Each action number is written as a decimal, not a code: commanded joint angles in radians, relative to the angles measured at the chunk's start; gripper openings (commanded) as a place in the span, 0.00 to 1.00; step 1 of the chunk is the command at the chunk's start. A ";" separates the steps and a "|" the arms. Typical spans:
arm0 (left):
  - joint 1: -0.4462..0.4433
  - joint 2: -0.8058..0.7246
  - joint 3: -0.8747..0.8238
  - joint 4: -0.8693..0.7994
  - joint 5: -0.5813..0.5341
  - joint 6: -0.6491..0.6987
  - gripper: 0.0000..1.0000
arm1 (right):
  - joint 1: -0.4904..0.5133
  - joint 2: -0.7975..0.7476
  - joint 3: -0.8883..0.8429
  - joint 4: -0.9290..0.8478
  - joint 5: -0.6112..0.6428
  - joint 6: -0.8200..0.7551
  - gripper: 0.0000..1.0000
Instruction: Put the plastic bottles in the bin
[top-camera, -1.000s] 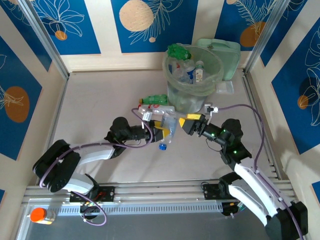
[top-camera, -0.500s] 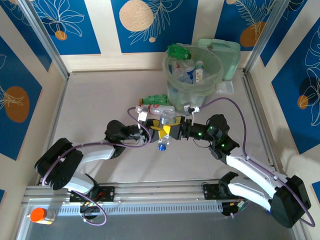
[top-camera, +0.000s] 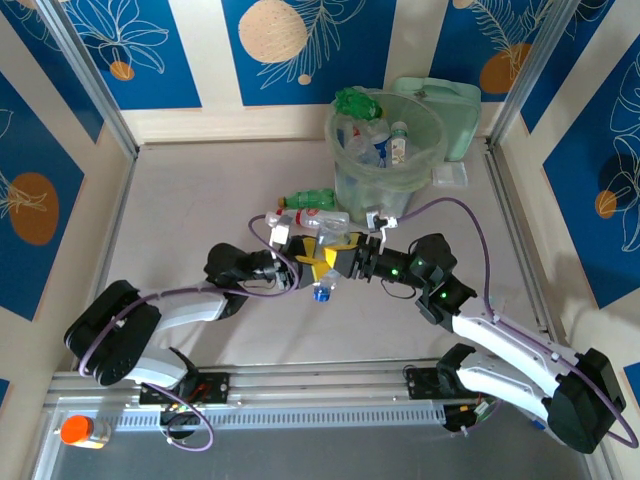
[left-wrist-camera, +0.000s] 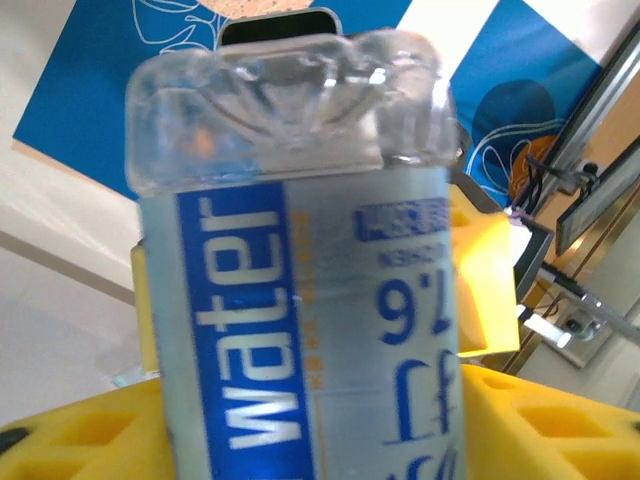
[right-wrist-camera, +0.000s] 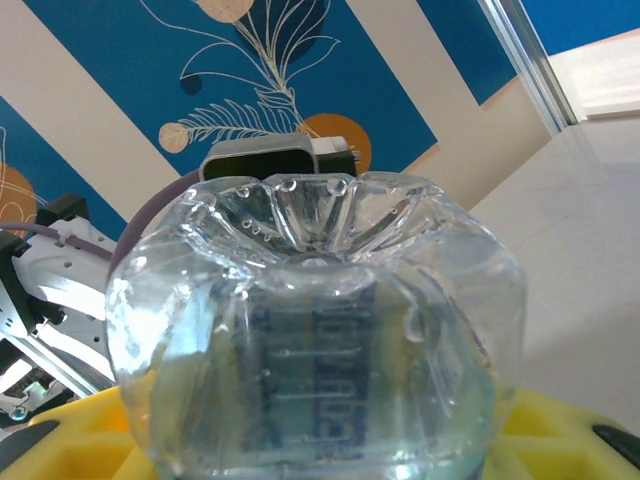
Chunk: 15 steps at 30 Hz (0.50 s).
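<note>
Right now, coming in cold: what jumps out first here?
Both arms meet at the middle of the table: the left gripper and right gripper flank one clear, blue-labelled water bottle, and the right one holds it, while the left one's grip is unclear. Behind them, at the far side, stands the bin, heaped with bottles, a green bottle perched on its rim. A second green bottle lies just left of it.

Arms extended inward, left gripper (top-camera: 316, 262) meeting right gripper (top-camera: 337, 259)

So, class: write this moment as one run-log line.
water bottle: mid-table, just short of bin | left gripper: at bottle, grip unclear | right gripper: at bottle, holding it
</note>
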 joint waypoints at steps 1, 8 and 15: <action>0.004 -0.031 -0.025 0.009 -0.047 0.018 0.73 | 0.005 -0.048 0.021 0.028 -0.008 0.015 0.36; 0.004 -0.281 -0.046 -0.359 -0.264 0.166 0.87 | -0.035 -0.156 0.116 -0.235 0.104 -0.065 0.35; 0.004 -0.543 0.097 -1.270 -0.971 0.272 0.86 | -0.125 -0.128 0.315 -0.553 0.231 -0.160 0.33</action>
